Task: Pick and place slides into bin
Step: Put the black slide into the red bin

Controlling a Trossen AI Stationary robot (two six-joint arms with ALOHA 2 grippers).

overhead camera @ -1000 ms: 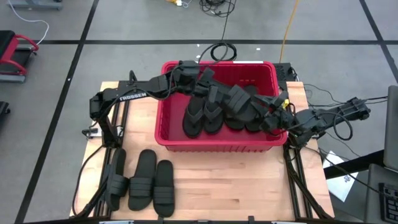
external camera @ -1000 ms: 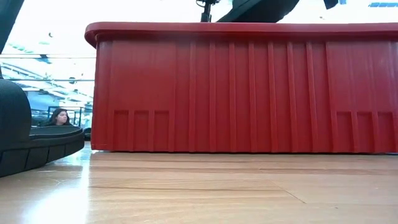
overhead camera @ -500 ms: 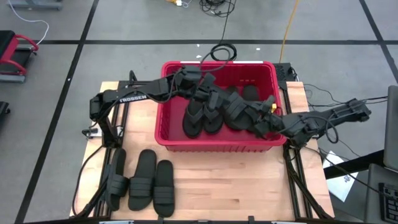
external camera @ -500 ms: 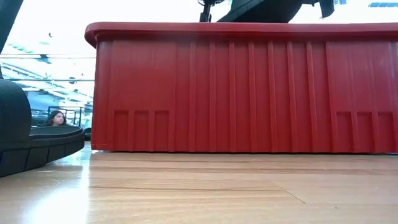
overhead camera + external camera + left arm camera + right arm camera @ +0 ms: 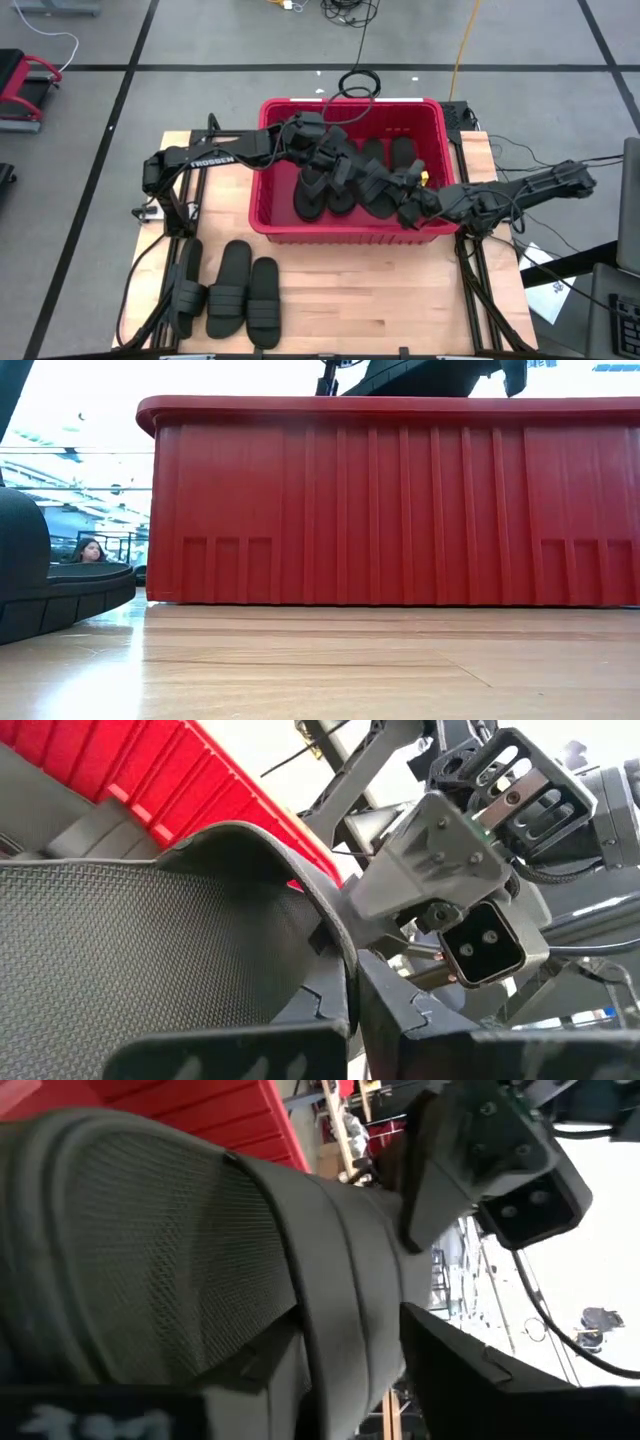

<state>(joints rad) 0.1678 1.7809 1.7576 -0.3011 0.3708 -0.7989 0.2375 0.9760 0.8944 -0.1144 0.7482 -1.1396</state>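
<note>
- Both tools are over the red bin [image 5: 272, 222], each clamped on a slide: left tool [image 5: 335, 160], right tool [image 5: 412, 205].
- Three more slides [image 5: 228, 293] sit on the worktop [image 5: 370, 300], near left.

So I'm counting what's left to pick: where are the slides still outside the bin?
In the high view, three slides lie side by side on the table's near-left corner, in front of the bin.

Left gripper [image 5: 335, 150] and right gripper [image 5: 408, 200] both reach inward, apparently clamped, wrists nearly meeting.
</note>
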